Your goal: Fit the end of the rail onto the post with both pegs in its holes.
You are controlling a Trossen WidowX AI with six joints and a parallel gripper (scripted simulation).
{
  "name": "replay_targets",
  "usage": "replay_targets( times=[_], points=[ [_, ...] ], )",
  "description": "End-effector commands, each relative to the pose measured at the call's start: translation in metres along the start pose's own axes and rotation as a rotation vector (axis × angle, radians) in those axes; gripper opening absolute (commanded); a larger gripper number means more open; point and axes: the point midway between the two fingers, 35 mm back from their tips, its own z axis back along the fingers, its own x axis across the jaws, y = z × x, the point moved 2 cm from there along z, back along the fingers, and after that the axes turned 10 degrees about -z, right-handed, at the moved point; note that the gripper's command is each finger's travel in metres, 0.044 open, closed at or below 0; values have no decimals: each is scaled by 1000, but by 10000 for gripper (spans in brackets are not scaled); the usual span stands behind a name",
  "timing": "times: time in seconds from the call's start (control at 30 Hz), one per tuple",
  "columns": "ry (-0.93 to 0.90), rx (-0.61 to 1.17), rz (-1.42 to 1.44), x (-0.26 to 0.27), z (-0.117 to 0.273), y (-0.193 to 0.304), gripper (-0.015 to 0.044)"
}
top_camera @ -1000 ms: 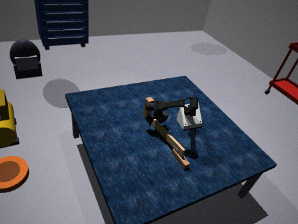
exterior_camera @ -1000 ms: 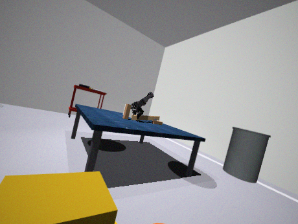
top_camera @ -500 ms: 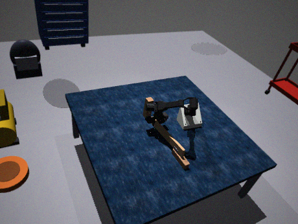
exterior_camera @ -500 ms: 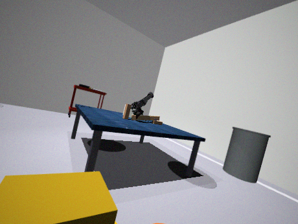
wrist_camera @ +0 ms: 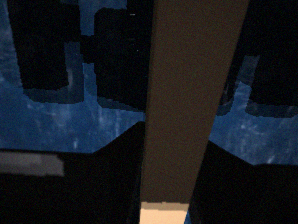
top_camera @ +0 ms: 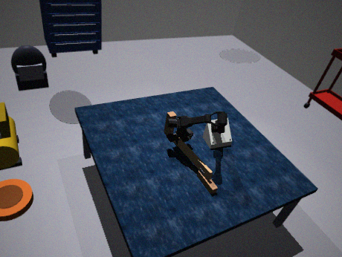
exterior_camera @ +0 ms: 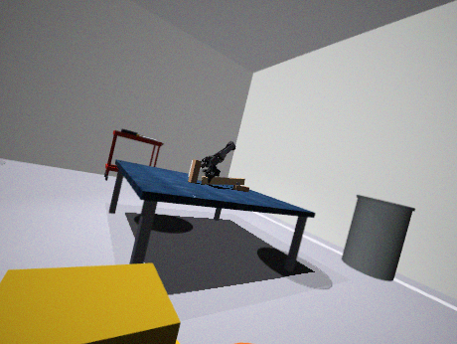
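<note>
one blue rectangular surface [top_camera: 141, 215] [exterior_camera: 199, 195], four dark straight legs [top_camera: 86, 145] [exterior_camera: 296, 244]; one long wooden rail [top_camera: 189, 153] [exterior_camera: 226, 181] [wrist_camera: 180, 100], one upright wooden post [top_camera: 168, 129] [exterior_camera: 194, 171], one low wooden block [top_camera: 208, 183] [exterior_camera: 241, 189]; one black jointed arm [top_camera: 197, 119] [exterior_camera: 219, 156], one black hand [top_camera: 178, 139] [exterior_camera: 211, 178] [wrist_camera: 159, 129]; one pale wedge-shaped stand [top_camera: 224, 140]; one red metal cart [top_camera: 329, 101] [exterior_camera: 112, 149], one navy drawer cabinet [top_camera: 74, 30], one grey cylindrical bin [exterior_camera: 379, 239], one orange round disc [top_camera: 26, 198] [exterior_camera: 243, 343].

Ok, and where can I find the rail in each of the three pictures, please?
Top: the rail is just below the centre, slanting down to the right from near the post.
Exterior: small, near the centre, to the right of the post.
Wrist: a wide brown band from the top edge to the bottom edge, pale at its lower end.
Shared landmark: the blue table.
</note>
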Motion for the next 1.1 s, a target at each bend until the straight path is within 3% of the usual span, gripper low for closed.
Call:
replay_targets(
  times=[0.0, 1.07],
  points=[
    [-1, -5, -3, 0, -1, -1, 0],
    [0, -4, -3, -2, 14, 0, 0]
  ],
)
